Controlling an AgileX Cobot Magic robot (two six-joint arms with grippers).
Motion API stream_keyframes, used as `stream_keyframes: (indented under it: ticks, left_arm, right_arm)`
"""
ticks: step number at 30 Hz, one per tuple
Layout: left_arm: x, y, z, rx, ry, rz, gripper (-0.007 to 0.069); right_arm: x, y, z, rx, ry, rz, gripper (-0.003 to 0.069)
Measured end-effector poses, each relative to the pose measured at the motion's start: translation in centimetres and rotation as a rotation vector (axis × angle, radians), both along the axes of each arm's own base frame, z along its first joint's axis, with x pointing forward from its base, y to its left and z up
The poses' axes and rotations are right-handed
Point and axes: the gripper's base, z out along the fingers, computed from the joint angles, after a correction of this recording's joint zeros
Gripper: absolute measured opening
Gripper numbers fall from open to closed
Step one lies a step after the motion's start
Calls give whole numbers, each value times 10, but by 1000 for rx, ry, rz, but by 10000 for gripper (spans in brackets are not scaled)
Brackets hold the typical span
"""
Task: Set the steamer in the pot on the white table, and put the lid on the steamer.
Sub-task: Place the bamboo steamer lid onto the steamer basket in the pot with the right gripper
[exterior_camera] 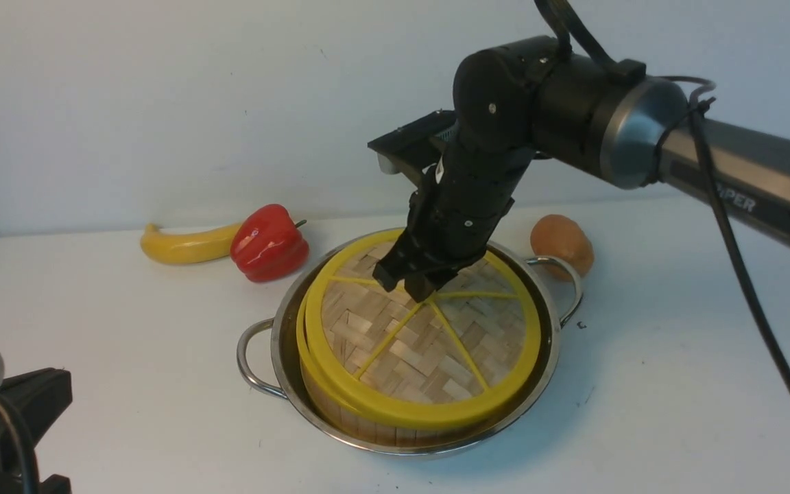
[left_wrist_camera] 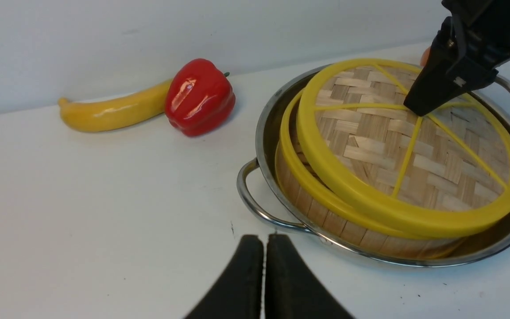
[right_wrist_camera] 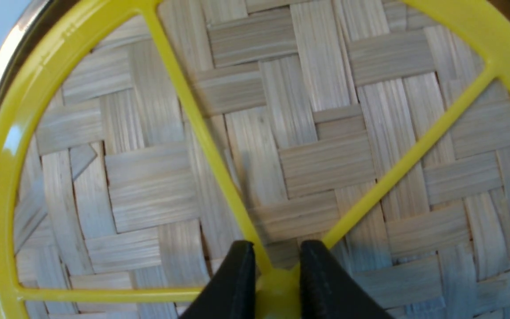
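The right claw (exterior_camera: 414, 287) is pinching the small yellow centre knob (right_wrist_camera: 277, 290) of the flat, round, woven-bamboo lid (exterior_camera: 436, 346). Its two black fingers are sitting either side of the knob, where the yellow spokes are meeting. The lid is lying on the round bamboo steamer (exterior_camera: 340, 413), but not squarely. It is sitting shifted toward the robot's right, so a crescent of the steamer's own yellow rim is showing on the left.

The steamer is already resting inside the wide, shiny stainless-steel pot (left_wrist_camera: 264, 137), which is standing on the plain white table (exterior_camera: 127, 357). Beyond the pot, a yellow banana (exterior_camera: 182, 245) and a glossy red bell pepper (exterior_camera: 268, 241) are lying just beside each other. The left claw (left_wrist_camera: 264, 283) is pressed together on nothing, hovering over the table's front left corner, well away from the pot.

By my reading, the last step is in hand: seating the lid. The next move is calling for a small slide toward the left until the two yellow rims are lining up. After that the fingers should spread and rise straight up, so the knob is not dragged along.
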Motion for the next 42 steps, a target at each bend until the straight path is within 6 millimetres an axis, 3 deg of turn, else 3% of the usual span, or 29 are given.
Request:
stream_keyframes:
  ticks: [23, 42]
  left_arm:
    - [0, 0, 0, 0, 0, 0, -1]
    - [0, 0, 0, 17, -5, -8, -1]
  right_arm:
    - [-6, -4, 26, 32, -44, 0, 141]
    - [-7, -3, 26, 46, -33, 1, 141]
